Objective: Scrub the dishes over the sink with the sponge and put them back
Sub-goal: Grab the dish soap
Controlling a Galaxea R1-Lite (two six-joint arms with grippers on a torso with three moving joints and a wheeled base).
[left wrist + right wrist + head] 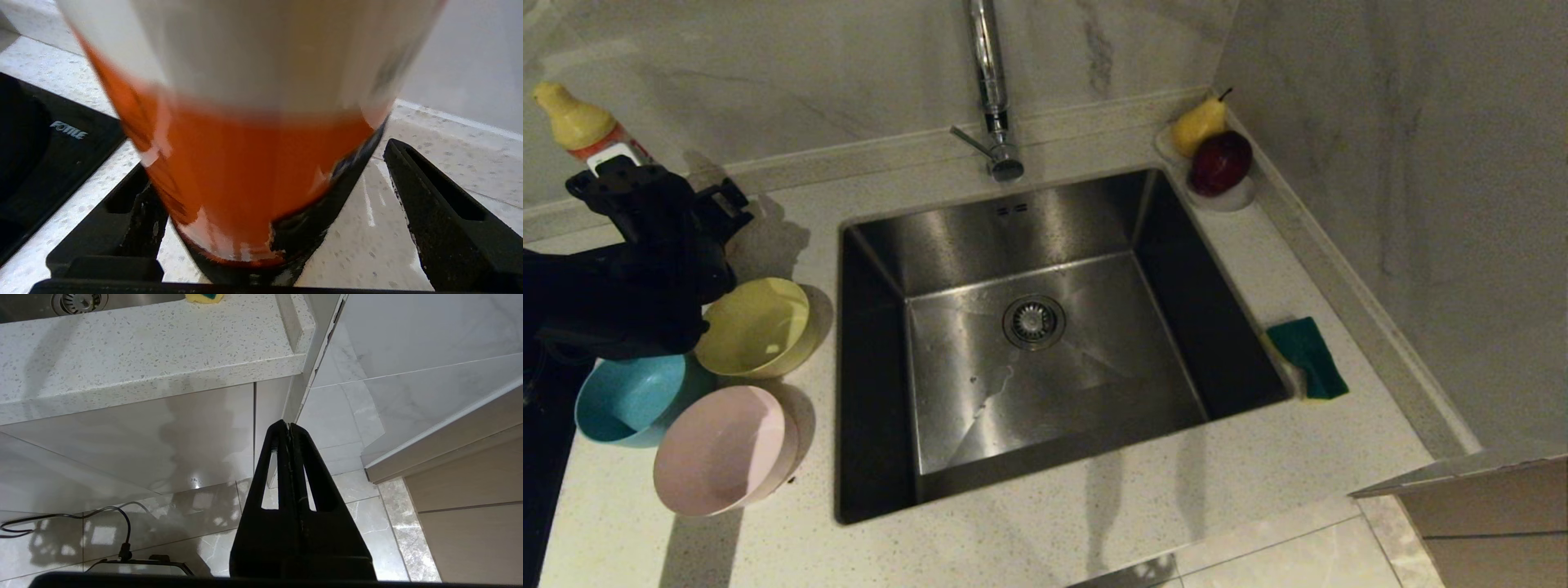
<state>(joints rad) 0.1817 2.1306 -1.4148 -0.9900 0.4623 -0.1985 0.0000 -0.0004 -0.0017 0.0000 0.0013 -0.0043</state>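
Three bowls stand on the counter left of the sink (pixel 931 245): a pale yellow one (pixel 756 327), a light blue one (pixel 629 400) and a pale pink one (pixel 723 449). The sponge (pixel 1307 358), green face up, lies on the counter at the sink's right rim. Behind the bowls, my left gripper (pixel 662 184) is open at an orange and white bottle (pixel 580 122) with a yellow cap. In the left wrist view this bottle (pixel 253 134) fills the space between the fingers of the gripper (pixel 265 163), with a gap beside one finger. My right gripper (pixel 288 426) hangs shut beyond the counter's front edge, holding nothing.
A chrome tap (pixel 990 90) rises behind the sink, whose drain strainer (pixel 1033 321) sits at the middle. A pear (pixel 1199 124) and a red apple (pixel 1221 162) rest on a small dish in the back right corner. A black hob (pixel 41 163) lies left of the bottle.
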